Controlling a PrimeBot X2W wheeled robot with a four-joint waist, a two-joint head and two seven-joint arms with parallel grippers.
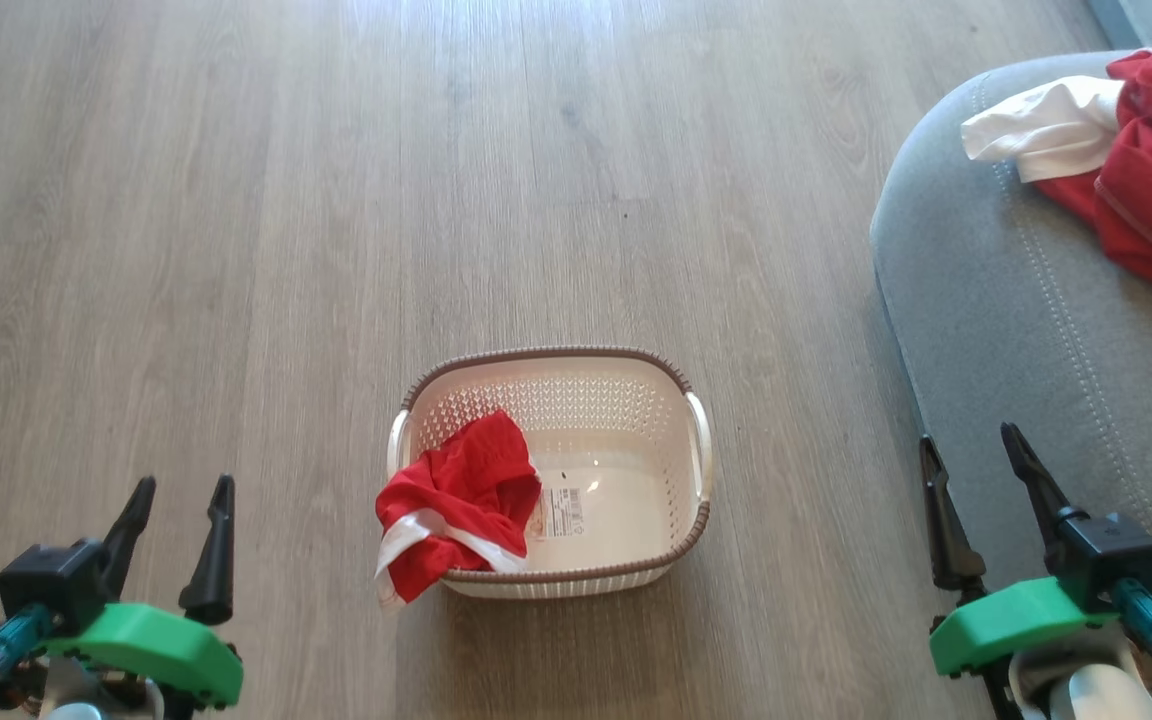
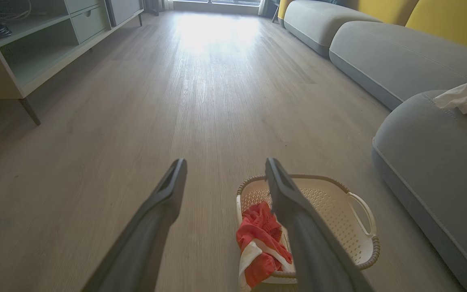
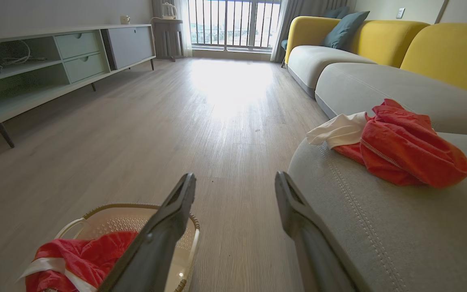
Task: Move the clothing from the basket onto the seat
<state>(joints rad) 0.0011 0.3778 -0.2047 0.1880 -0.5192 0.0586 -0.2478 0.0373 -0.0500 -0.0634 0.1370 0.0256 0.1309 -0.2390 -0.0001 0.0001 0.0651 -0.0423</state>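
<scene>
Red garment (image 1: 456, 510) draped over basket (image 1: 636, 412) rim, other clothing (image 1: 1151, 185) on grey seat (image 1: 1016, 340)

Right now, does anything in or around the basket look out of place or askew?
Yes. The red garment with white trim is not fully inside the basket: it hangs over the rim at the near left corner, partly down the outside. Nothing looks damaged.
</scene>
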